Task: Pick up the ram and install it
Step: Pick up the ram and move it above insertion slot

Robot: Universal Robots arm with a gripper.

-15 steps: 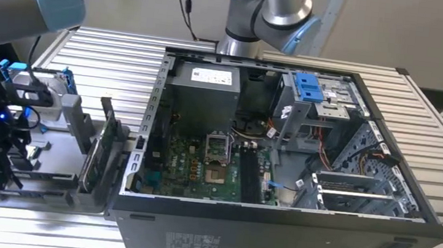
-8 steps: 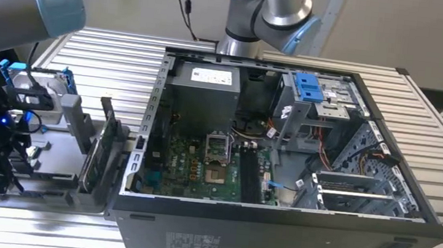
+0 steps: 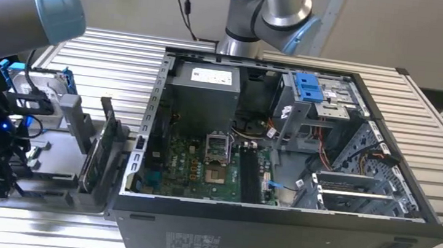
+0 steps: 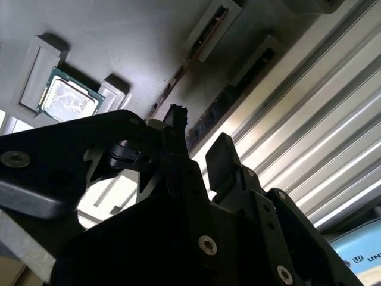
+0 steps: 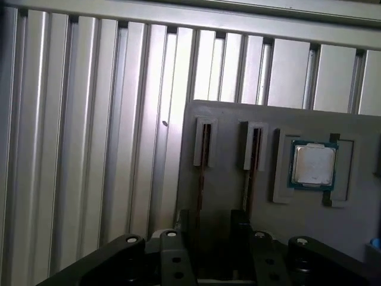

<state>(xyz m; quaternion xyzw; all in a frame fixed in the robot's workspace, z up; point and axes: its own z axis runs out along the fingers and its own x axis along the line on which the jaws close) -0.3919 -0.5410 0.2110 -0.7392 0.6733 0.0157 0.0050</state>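
Early stage, by the look. Pincer (image 5: 209, 219) open-fingered, clamped on nothing, hanging above the grey tray (image 5: 229, 122). Ram (image 5: 203, 146) seemingly edge-on in its slot, just ahead of the fingertips (image 5: 240, 221), untouched. Left to do: grasping, lifting, installing into the computer case (image 3: 275, 241).

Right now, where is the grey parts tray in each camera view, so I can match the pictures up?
Exterior view: the grey parts tray sits at the exterior view's left, beside the open computer case.
Second wrist view: the tray lies beyond the gripper, holding a processor chip.
First wrist view: the tray lies beyond the gripper, chip in its recess.
Shared landmark: the ribbed metal table.
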